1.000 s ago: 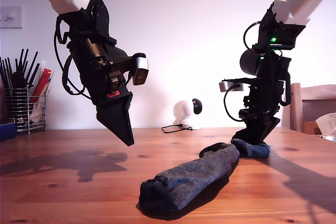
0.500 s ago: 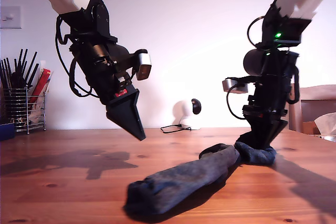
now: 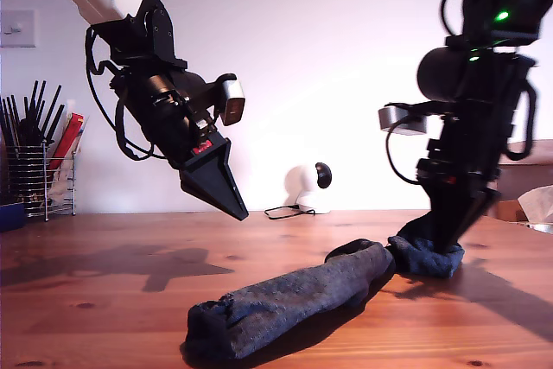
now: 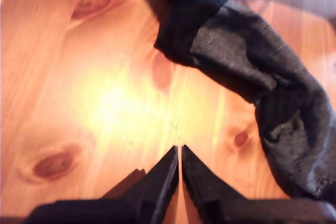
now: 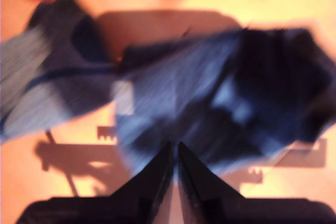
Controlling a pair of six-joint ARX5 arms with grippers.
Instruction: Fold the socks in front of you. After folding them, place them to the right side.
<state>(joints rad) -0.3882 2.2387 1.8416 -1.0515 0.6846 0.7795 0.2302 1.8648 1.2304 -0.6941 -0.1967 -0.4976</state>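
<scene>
A wire utensil basket at the exterior view's left holds dark utensils. The socks lie stretched across the wooden tabletop. My first hand hovers above the wood, jaws closed and empty. My second hand, jaws together, presses into the socks' far end.

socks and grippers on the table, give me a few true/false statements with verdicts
1. The socks lie on the wooden table. True.
2. My first gripper clamps a sock. False: its tool hangs in the air, shut on nothing.
3. My second gripper is down at the sock end toward the exterior view's right. True.
4. A utensil rack stands at the exterior view's right. False: it stands at that view's left.
</scene>
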